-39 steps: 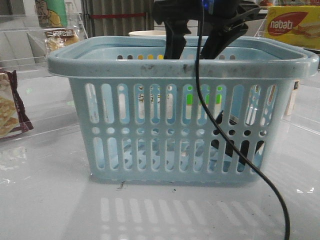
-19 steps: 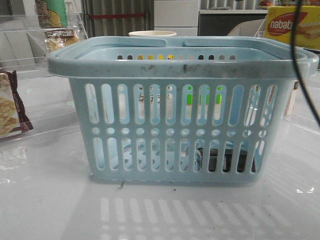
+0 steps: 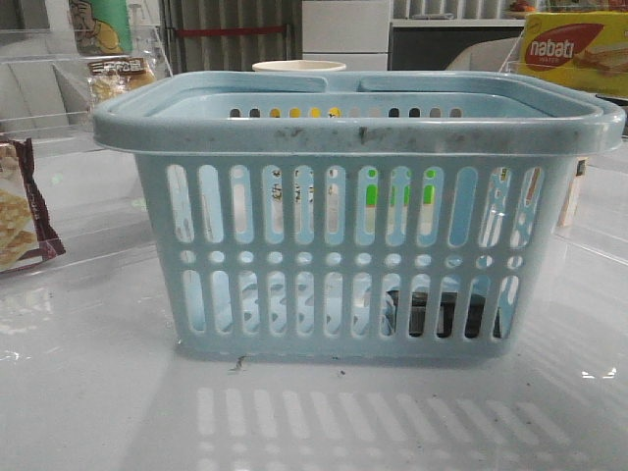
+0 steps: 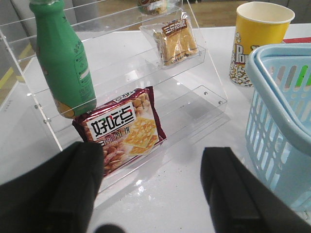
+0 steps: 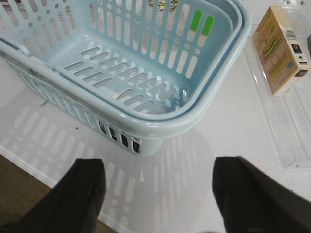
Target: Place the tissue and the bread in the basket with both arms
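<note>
The light blue basket (image 3: 353, 132) stands mid-table. The black tissue pack (image 3: 442, 314) lies flat on its floor at the right, seen through the slots. It shows as a dark patch behind the slots in the right wrist view (image 5: 112, 134). The bread packet (image 4: 177, 40) sits on the upper tier of a clear shelf, also seen far left in the front view (image 3: 118, 75). My left gripper (image 4: 155, 194) is open and empty over the table, short of the shelf, with the basket (image 4: 279, 121) beside it. My right gripper (image 5: 158, 199) is open and empty, outside the basket's corner (image 5: 170, 121).
A clear acrylic shelf (image 4: 204, 92) holds a green bottle (image 4: 63, 58) and a maroon-edged cracker bag (image 4: 124, 131). A yellow cup (image 4: 260, 39) stands behind the basket. A tan box (image 5: 283, 48) lies on another clear stand. The nabati box (image 3: 574, 49) is at the back right.
My right arm and its cable have lifted out of the basket and left the front view. The tissue pack stays on the basket floor.
</note>
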Tool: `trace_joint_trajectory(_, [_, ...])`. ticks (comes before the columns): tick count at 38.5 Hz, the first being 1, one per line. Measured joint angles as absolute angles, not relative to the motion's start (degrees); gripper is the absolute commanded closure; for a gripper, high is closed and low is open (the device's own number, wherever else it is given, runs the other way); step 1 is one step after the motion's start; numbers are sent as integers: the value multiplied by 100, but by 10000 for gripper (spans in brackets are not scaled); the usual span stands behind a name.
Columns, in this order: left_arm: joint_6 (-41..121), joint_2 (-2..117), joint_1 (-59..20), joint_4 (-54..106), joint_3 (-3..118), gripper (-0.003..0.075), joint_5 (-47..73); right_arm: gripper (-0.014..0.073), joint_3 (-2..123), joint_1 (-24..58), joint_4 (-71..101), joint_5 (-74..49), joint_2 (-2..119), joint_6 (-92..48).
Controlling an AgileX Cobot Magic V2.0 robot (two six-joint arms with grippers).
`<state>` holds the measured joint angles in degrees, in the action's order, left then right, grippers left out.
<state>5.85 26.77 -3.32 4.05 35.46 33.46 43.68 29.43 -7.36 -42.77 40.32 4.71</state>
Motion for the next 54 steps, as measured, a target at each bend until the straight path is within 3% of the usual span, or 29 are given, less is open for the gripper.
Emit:
trace_joint_trajectory(19, [626,3054,-332,405,3693,221,3346,25,4228,2943,-736,-4397,3868,471])
trace_joint_trajectory(40, [892,6481,-353,405,5361,218,3096,25,4228,2943,-736,-4405,3868,471])
trace_joint_trajectory(48, [923,7695,-693,405,5893,105,2857,25,4228,2943,-736,-4405,3868,471])
trace_joint_trajectory(54, [923,8547,-894,405,6370,102,2682,25,4228,2943,-736,-4405,3868,471])
